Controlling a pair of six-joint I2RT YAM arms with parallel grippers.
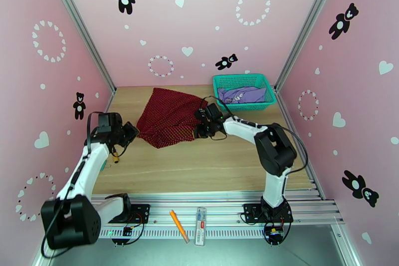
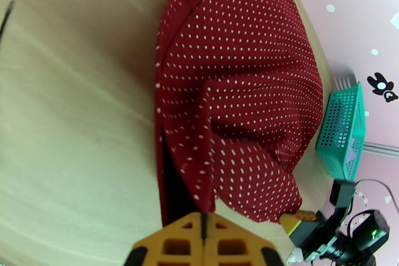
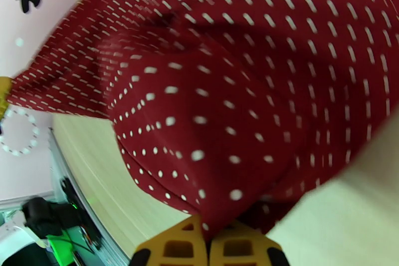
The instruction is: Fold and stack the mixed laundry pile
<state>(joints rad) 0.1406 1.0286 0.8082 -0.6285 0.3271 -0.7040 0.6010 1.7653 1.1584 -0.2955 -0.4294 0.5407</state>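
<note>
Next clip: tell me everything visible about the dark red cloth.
The dark red cloth is thin, soft fabric covered in small pale dots. It lies rumpled and partly folded over itself on the wooden table, left of the teal basket and apart from it. The left gripper pinches its left corner and the right gripper its right edge, both shut.

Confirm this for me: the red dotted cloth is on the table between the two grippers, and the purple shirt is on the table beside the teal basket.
Not quite. The top external view shows the purple shirt lying inside the teal basket, not beside it. The red dotted cloth is on the table between the left gripper and right gripper.
</note>
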